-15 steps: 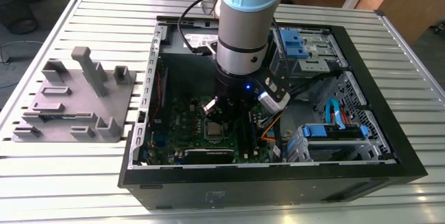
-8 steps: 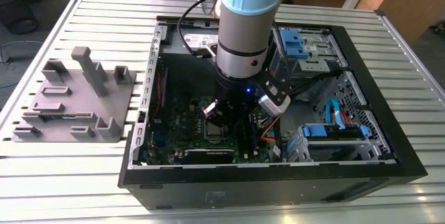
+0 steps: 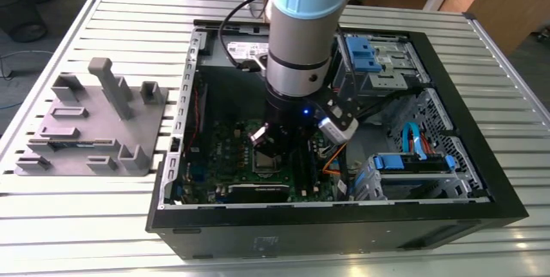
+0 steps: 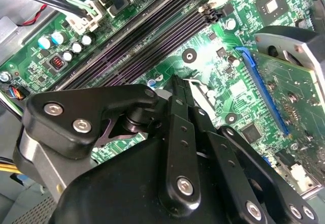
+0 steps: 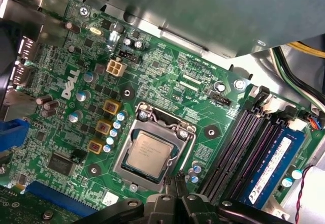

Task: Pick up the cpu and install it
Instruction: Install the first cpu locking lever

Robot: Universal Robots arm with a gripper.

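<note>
Look at the cpu (image 5: 151, 152) in the first wrist view: it lies flat in the square opening of the silver socket frame (image 5: 126, 163) on the green motherboard (image 5: 167, 89), with nothing gripping it. You have the end effector (image 5: 179, 183) just beside the socket frame's edge, its thin dark tips poised at the frame's rim and apart from the chip. The tips sit close together there and carry nothing, and the end effector is fully clenched.

In the exterior view the arm (image 3: 297, 26) covers the end effector (image 3: 273, 149) from above, but you can make out the socket below it and the chip inside. In the second wrist view the black linkage of the end effector (image 4: 177, 89) hides the socket, and only a sliver of metal shows past the tips.

Beyond the socket on the far side of the tips you can count four long memory slots (image 5: 244, 150); one holds a blue memory module (image 5: 269, 170). The open computer case (image 3: 481, 180) holds the board and two blue-fronted drive bays. Well away from the end effector, on the slatted bench (image 3: 77, 219), one grey plastic tray (image 3: 94, 129) stands with several upright blocks.
</note>
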